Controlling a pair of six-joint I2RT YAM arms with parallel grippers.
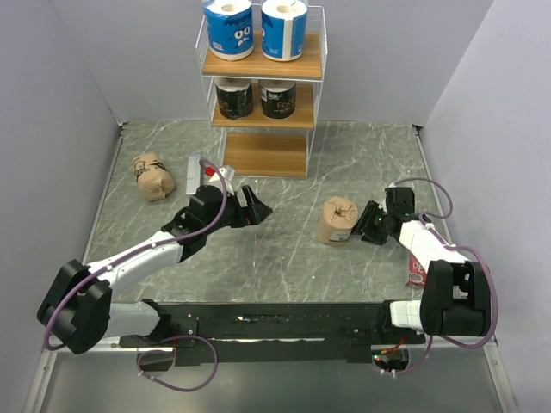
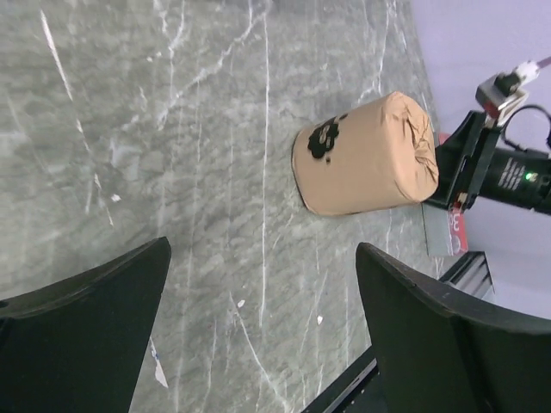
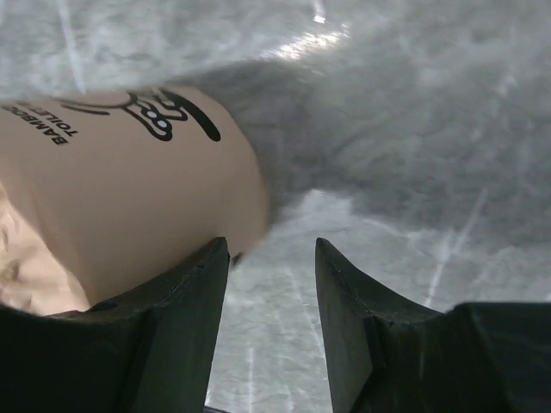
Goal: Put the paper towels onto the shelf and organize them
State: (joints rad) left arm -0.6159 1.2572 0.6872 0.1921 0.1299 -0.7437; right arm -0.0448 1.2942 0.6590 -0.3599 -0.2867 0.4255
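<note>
The shelf [image 1: 263,155] stands at the back centre. Two blue-and-white paper towels [image 1: 229,27] [image 1: 284,28] stand on its top tier and two black ones [image 1: 234,98] [image 1: 278,99] on the middle tier; the bottom board is bare. One tan roll [image 1: 153,176] lies on the table at the left. The other tan roll [image 1: 337,220] lies at centre right and also shows in the left wrist view [image 2: 362,155] and the right wrist view [image 3: 129,206]. My right gripper [image 1: 366,224] [image 3: 271,245] is open, its left finger against that roll's side, nothing between the jaws. My left gripper [image 1: 261,209] [image 2: 263,292] is open and empty above the table, left of that roll.
A flat grey metal bar [image 1: 196,166] lies left of the shelf's foot, with a small red bit beside it. A red packet [image 1: 417,271] lies by the right arm. Grey walls close in the table on the left, back and right.
</note>
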